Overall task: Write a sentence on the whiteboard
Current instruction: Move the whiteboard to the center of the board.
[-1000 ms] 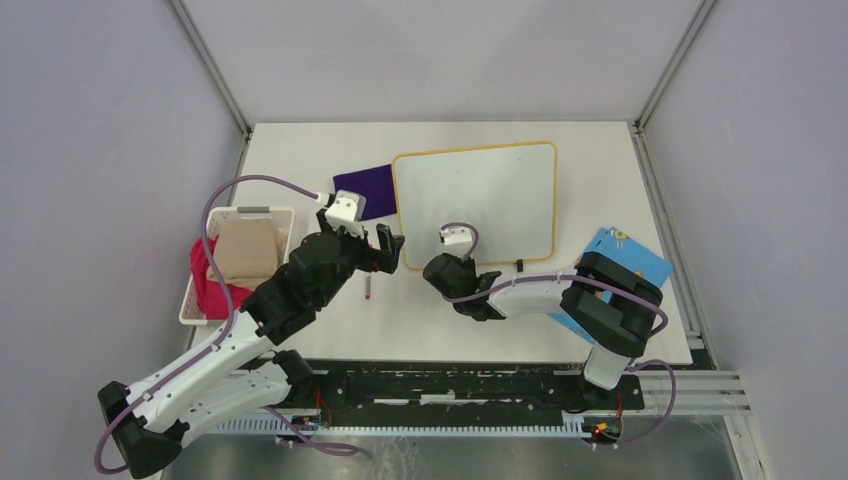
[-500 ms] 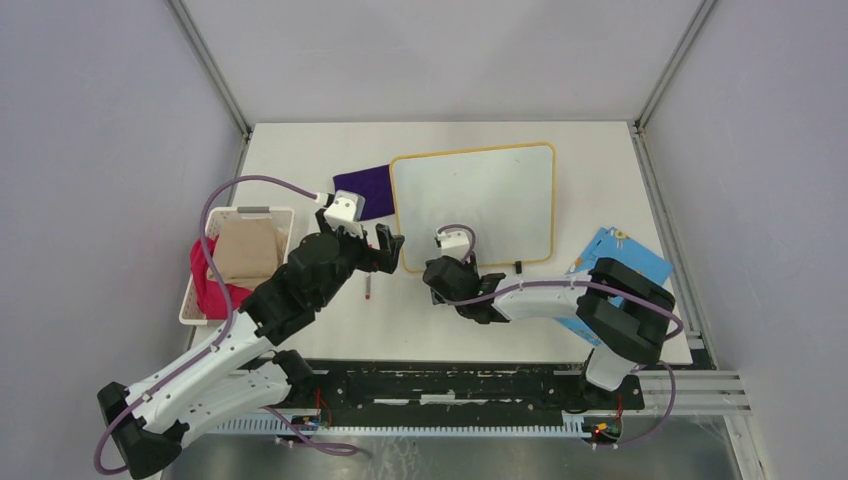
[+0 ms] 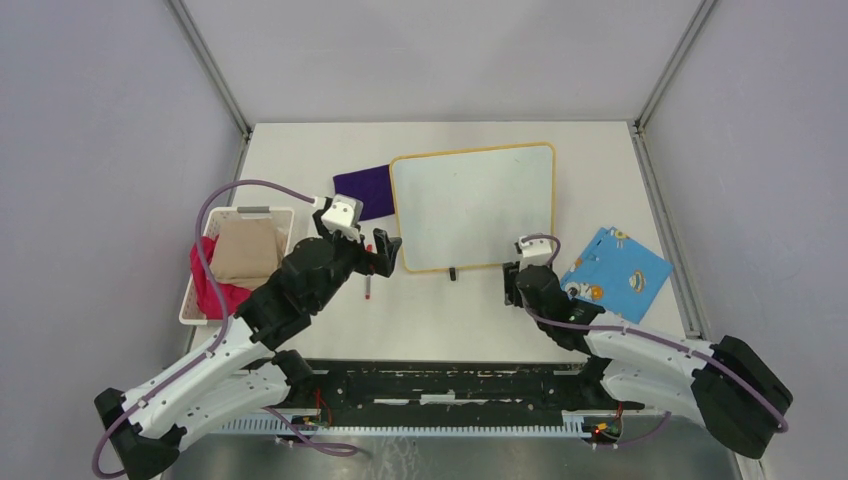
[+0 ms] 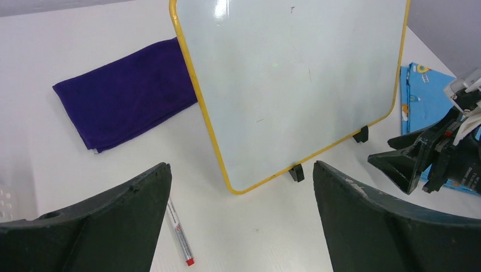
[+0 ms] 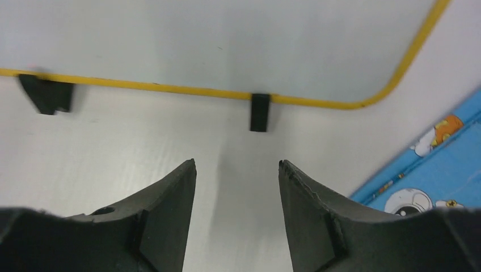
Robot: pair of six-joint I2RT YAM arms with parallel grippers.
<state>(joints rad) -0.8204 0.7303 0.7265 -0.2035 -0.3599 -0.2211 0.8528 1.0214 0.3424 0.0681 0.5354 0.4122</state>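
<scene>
Two arms reach forward: the left gripper (image 3: 385, 252) gapes empty beside the glossy white, yellow-framed whiteboard (image 3: 475, 200); the right gripper (image 3: 512, 283), jaws parted and empty, faces its near edge.

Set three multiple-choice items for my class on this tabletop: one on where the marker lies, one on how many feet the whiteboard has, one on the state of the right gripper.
1. Seen from above, where does the marker lie?
A. on the whiteboard
B. on the table, right of the whiteboard
C. on the table, left of the whiteboard

2. How many black feet sit on the whiteboard's near edge?
A. one
B. two
C. four

3. What is the right gripper doing?
A. open and empty
B. shut on the marker
C. shut on the whiteboard's frame

Key:
1 C, the marker rests on bare table beside the frame's left side.
2 B, both wrist views show two feet.
3 A, its jaws stand apart over bare table.
</scene>
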